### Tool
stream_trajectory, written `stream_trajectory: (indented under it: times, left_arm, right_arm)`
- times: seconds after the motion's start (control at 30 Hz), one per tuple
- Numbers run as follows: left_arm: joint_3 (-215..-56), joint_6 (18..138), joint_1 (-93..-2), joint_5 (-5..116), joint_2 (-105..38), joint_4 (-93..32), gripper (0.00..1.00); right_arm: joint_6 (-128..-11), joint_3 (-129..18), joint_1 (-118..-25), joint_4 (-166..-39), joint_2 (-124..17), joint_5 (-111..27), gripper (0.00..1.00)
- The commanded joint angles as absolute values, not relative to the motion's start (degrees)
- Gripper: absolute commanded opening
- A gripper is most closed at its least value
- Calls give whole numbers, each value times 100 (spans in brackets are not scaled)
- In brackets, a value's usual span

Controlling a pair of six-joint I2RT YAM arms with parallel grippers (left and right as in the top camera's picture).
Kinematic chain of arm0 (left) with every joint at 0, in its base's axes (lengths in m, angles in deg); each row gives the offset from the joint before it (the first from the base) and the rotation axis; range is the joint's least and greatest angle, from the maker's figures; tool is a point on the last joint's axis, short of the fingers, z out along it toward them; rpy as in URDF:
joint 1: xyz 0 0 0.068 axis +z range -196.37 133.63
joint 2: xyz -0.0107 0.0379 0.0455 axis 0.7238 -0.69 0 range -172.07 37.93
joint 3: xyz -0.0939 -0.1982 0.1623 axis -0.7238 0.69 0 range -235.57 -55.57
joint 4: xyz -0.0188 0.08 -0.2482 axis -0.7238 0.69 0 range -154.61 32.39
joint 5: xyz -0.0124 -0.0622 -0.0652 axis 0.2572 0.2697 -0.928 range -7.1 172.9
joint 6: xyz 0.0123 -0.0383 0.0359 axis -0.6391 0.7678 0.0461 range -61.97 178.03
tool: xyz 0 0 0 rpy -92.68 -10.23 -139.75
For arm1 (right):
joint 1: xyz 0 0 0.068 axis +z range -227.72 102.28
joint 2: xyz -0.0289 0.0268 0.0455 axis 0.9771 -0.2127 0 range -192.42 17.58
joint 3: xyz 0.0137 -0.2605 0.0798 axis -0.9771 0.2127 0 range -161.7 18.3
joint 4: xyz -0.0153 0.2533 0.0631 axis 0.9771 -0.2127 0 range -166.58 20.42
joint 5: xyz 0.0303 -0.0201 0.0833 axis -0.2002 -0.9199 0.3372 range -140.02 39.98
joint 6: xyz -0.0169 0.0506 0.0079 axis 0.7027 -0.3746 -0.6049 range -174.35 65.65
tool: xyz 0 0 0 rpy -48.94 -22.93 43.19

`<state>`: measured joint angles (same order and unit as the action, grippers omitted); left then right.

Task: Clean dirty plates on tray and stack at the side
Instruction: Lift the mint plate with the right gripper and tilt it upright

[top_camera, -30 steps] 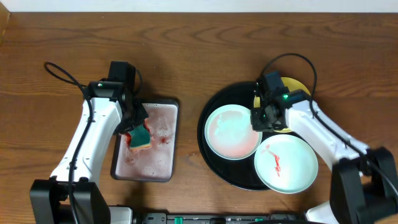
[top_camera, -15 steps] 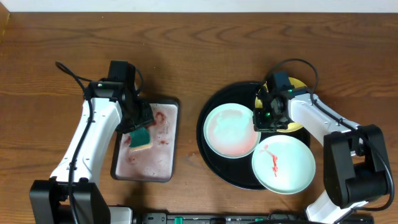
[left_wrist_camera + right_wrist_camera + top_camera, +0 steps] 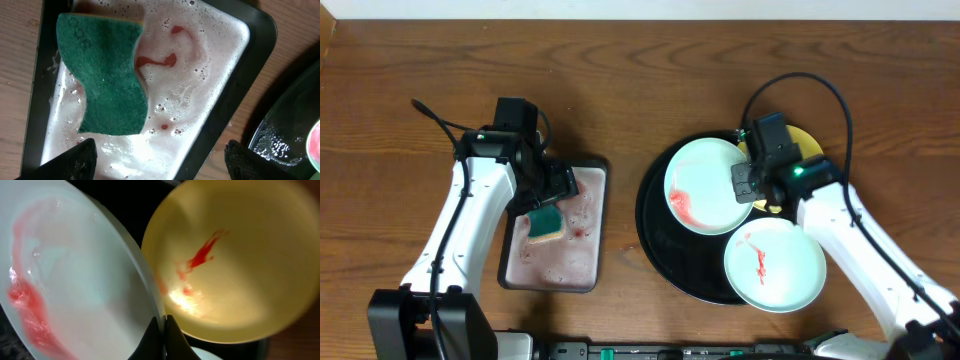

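Note:
My right gripper is shut on the right rim of a pale blue-green plate. The plate is raised and tilted over the black tray, with pink sauce pooled at its left side. A second pale plate with a red smear lies at the tray's front right. The yellow plate, also smeared red, sits behind, mostly under the right arm. My left gripper hangs open over the green sponge, apart from it.
The sponge lies in a rectangular metal pan of pinkish foamy water, left of the tray. Bare wood tabletop surrounds both. The tray's wet rim shows at the right of the left wrist view.
The left gripper opened and dropped the sponge into the pan. The right gripper closed on the plate's rim, then lifted and tilted it toward the back of the tray.

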<state>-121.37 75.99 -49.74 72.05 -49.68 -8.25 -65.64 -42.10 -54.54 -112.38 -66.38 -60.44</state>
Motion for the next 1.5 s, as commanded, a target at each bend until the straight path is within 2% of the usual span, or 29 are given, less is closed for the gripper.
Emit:
stream_trajectory:
  times: [0.0,0.33,0.6,0.97,1.47]
  left_arm:
    - [-12190,7546,-4955,7155,-4892,-819,82]
    - [-12190,7546,-4955,7155,-4889,-821,83]
    - [-12190,7546,-4955,7155,-4892,-821,83]
    - [-12190,7546,-4955,7155,-4892,-821,83]
    - [-12190,7546,-4955,7155,-4892,-821,83]
  right_arm:
    - [-6330,-4319,-4976,-11247,-6352,-7477,1]
    - [-6079,-4475,-4184,-11457,-5945,-8804,1]
    - [-5377,-4665,-2995,-11433,-5801,-10634,1]
    - [-5272,-4665,-1874,-11394,-5801,-12336,1]
    - [-4995,-4665,-1612,-11391,-5801,-12524,1]
